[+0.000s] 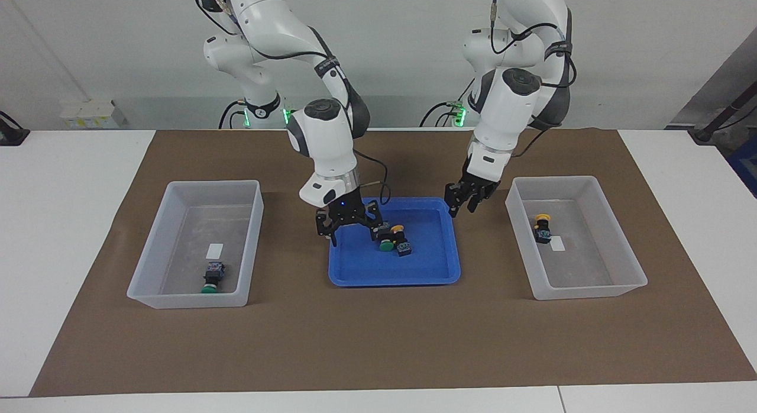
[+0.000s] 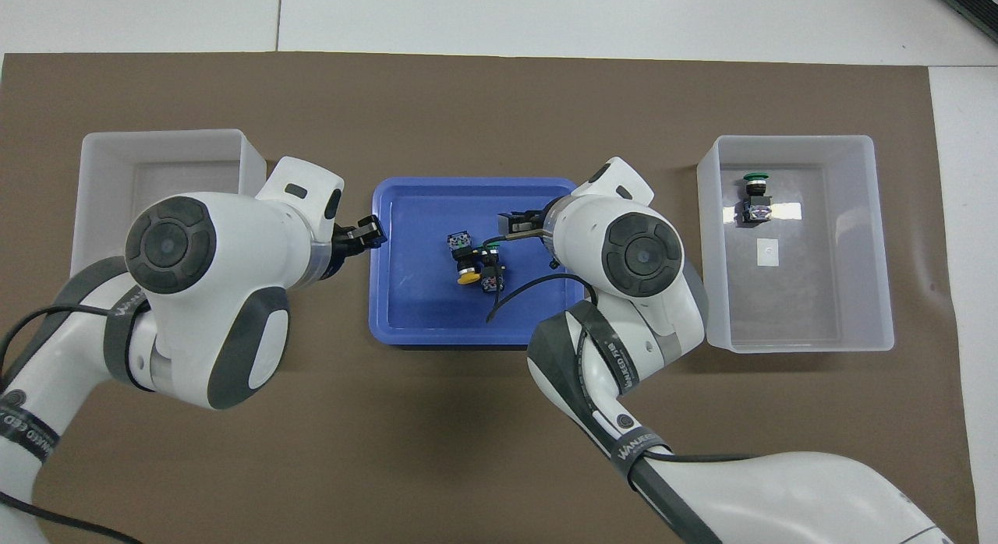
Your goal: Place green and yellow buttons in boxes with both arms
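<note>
While the first box (image 1: 254,235), at the right arm's end, has a green button (image 1: 211,280) by its edge farthest from the robots, the right gripper (image 1: 355,238) hangs spread wide and empty over the blue tray (image 1: 366,271) — just beside the two buttons (image 1: 391,238) mid-tray. The left gripper (image 1: 464,207) is over the tray's corner — it's part open. The second box (image 1: 591,286) holds a yellow button (image 1: 542,226) near its tray-side edge.

You see two shiny white robot arms (image 1: 322,135) with dark grey joints, thin black cables (image 1: 550,28), black claws.
</note>
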Robot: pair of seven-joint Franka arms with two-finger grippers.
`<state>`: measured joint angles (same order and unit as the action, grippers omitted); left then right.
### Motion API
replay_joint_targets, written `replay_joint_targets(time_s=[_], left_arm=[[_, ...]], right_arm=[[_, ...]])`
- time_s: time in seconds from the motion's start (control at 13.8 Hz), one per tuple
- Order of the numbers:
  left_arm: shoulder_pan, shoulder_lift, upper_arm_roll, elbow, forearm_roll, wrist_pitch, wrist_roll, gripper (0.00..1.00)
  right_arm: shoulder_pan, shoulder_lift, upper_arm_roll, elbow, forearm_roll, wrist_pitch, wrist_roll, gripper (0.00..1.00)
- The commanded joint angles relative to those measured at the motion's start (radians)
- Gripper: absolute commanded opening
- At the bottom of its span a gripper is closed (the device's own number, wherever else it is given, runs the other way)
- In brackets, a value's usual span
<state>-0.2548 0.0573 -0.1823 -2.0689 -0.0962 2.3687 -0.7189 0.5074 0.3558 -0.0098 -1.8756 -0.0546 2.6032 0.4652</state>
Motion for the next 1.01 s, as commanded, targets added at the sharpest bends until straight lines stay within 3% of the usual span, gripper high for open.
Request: replay_joint_targets(time_s=[0.0,0.14,0.51,0.65,0.79,0.87,0.94], left_arm=[[-0.055,0.065,0.018,-0.016,-0.016,0.117,-0.072,0.58],[-0.089,0.114,0.021,-0.010,-0.016,0.181,-0.115,0.58],[-0.089,0.124,0.021,-0.005,-0.014,0.182,-0.114,0.58],[-0.089,0.124,0.021,0.001,-0.014,0.181,-0.116,0.58],[-0.089,0.124,0.021,0.003,-0.014,0.178,-0.114,0.58],[-0.089,0.125,0.021,0.003,-0.014,0.179,-0.114,0.58],[-0.089,0.125,0.021,0.003,-0.014,0.179,-0.116,0.58]], right_arm=[[0.043,0.057,-0.006,0.004,0.018,0.075,0.050,1.00],[0.060,0.077,-0.006,0.004,0.015,0.090,0.056,1.00],[0.085,0.100,-0.006,-0.011,0.013,0.092,0.058,1.00],[0.094,0.101,-0.006,-0.016,0.015,0.092,0.061,0.92],[0.085,0.104,-0.006,-0.014,0.015,0.103,0.066,0.64],[0.080,0.109,-0.006,-0.017,0.016,0.138,0.078,0.56],[0.080,0.109,-0.006,-0.028,0.016,0.165,0.111,0.55]])
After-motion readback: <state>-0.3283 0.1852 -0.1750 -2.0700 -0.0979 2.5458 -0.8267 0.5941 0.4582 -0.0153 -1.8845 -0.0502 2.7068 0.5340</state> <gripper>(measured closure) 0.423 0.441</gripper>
